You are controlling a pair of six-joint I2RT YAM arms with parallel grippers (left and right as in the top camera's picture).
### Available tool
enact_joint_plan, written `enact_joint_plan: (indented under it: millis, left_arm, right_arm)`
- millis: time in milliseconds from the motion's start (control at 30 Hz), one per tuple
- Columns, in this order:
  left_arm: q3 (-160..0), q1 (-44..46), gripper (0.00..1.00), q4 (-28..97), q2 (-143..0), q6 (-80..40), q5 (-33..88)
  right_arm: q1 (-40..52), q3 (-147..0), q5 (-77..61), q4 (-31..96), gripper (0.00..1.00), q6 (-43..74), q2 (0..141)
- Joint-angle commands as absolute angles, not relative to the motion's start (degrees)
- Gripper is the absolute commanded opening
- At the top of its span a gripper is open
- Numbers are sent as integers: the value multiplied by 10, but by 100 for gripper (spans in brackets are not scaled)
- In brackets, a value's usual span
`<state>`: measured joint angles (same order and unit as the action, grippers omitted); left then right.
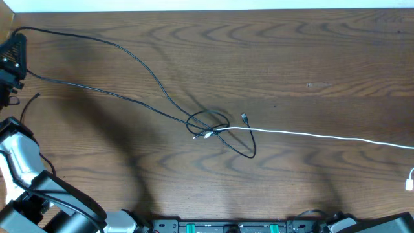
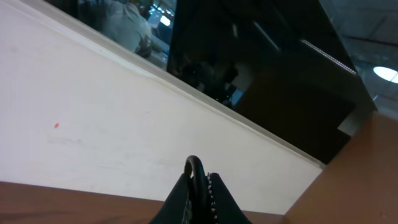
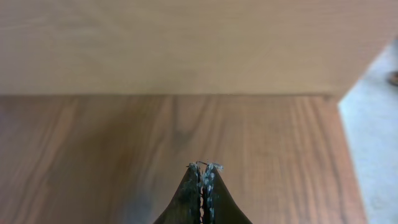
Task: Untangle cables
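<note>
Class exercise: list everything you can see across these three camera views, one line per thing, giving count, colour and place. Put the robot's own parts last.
thin black cable: two strands (one cable or two, cannot tell), black, running from the table's far-left corner into the central knot
thin white cable: one, white, from the knot to the table's right edge
small black plug end: one, black, just right of the knot
small white plug: one, white, at the right edge
wooden table: one, brown, under everything
plain wall: one, white, in the left wrist view
left gripper: one, black, shut on a loop of the black cable
right gripper: one, black, shut, empty, over bare table
</note>
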<state>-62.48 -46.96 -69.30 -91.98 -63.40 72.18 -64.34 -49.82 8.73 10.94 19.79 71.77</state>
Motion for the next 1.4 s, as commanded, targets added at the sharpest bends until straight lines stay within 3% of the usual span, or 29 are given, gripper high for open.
enact_joint_plan:
  millis: [0, 167, 533, 733, 967, 1167, 1367]
  left_arm:
    - [-634, -411, 7, -696, -910, -646, 753]
    - [-634, -320, 8, -697, -910, -644, 755]
    - [-634, -103, 7, -697, -910, -637, 756]
    - [-634, 59, 8, -697, -910, -636, 801]
    - [-632, 210, 7, -693, -910, -536, 901]
    - [-620, 255, 8, -692, -912, -444, 901]
    - [-619, 255, 7, -692, -941, -435, 901]
  right_arm:
    - [-600, -504, 44, 110, 1, 208, 722]
    - [-519, -504, 82, 107, 1, 200, 722]
    - [-328, -504, 114, 76, 1, 50, 722]
    - [-244, -504, 114, 52, 1, 53, 722]
    - [-210, -504, 45, 14, 1, 109, 722]
    - [-209, -504, 5, -16, 1, 111, 722]
    - [-209, -504, 4, -18, 1, 115, 722]
